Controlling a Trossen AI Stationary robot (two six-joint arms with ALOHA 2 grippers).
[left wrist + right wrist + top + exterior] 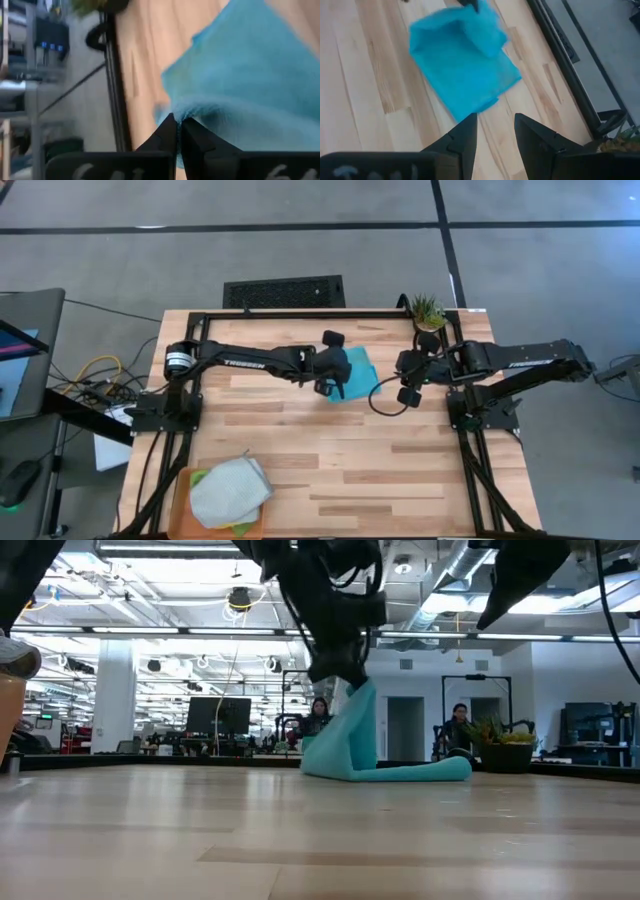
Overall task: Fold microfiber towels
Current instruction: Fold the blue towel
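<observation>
The wooden table (pixel 330 470) carries everything; taking the potted plant (pixel 428 311) at its far right corner as the landmark, the turquoise towel (pixel 358 373) lies nearest it, just toward the table's middle. One turquoise towel shows, its free part flat on the wood with its long axis running from the plant side toward the left arm, while one edge is pulled up off the table into a steep peak, as the low view shows. The left gripper (pixel 334 387) is pinched tight on that raised edge. The right gripper (pixel 494 131) hovers on the plant side of the towel, fingers parted and holding nothing. Diagonally opposite the plant, at the near left corner, one orange tray (pixel 183 486) holds a stack: one light grey towel (pixel 231 492) on top, with one green towel (pixel 200 477) and one yellow towel (pixel 241 529) peeking out beneath.
</observation>
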